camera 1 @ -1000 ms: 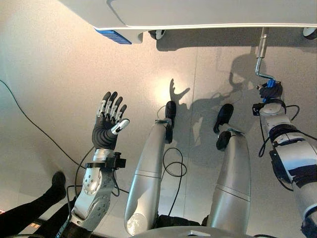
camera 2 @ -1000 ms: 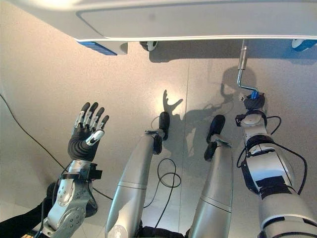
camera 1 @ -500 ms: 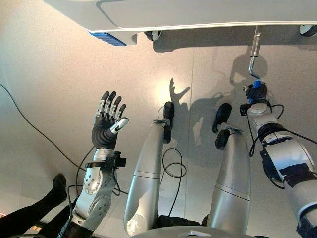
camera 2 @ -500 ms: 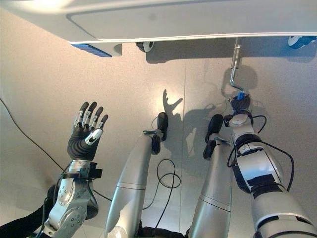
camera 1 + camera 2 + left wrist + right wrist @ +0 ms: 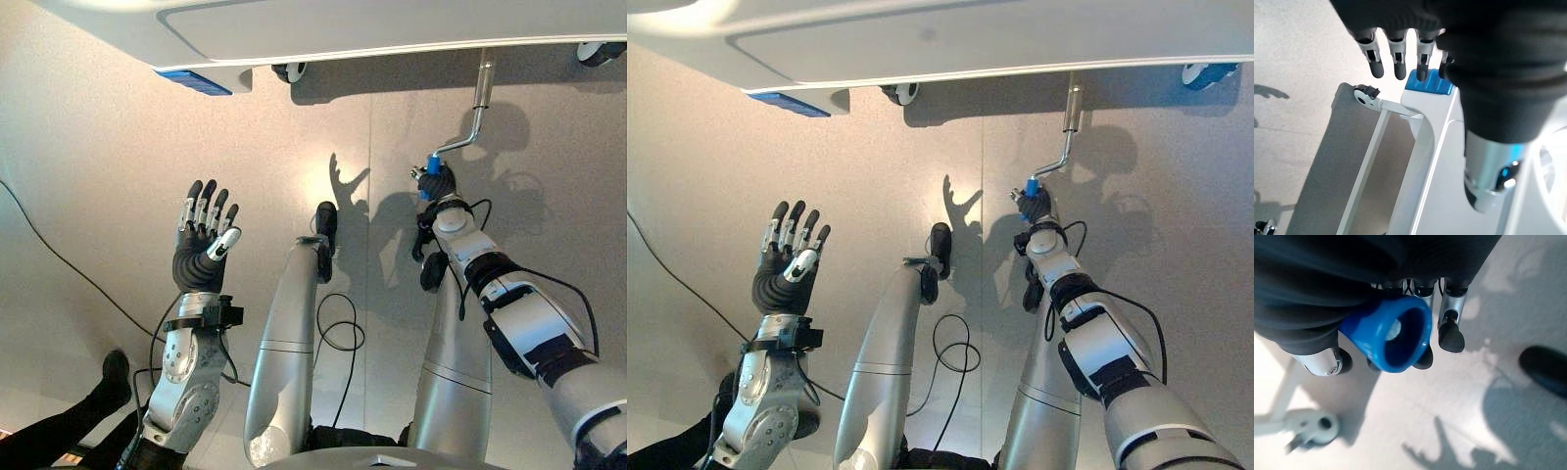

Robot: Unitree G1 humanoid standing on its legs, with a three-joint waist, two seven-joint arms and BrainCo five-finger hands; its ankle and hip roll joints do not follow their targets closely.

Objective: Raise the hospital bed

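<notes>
Left eye view: the white hospital bed [image 5: 392, 29] runs along the top edge, most of it cut off, with a blue corner piece [image 5: 193, 81] at upper left and castor wheels [image 5: 288, 70] just under its rim. A silver crank [image 5: 472, 113] hangs from the bed at upper right and bends toward the middle, ending in a blue handle [image 5: 432, 164]. The right hand [image 5: 437, 183] is curled round that handle; in the right wrist view the blue handle's end [image 5: 1396, 340] sits between the dark-tipped fingers [image 5: 1449, 330] and the thumb. The left hand [image 5: 201, 245] is raised at centre left, fingers straight and spread, holding nothing, well apart from the bed. The pale floor [image 5: 88, 196] lies beneath. A person's dark leg and shoe [image 5: 73, 416] enter at the lower left corner, partly cut off.
</notes>
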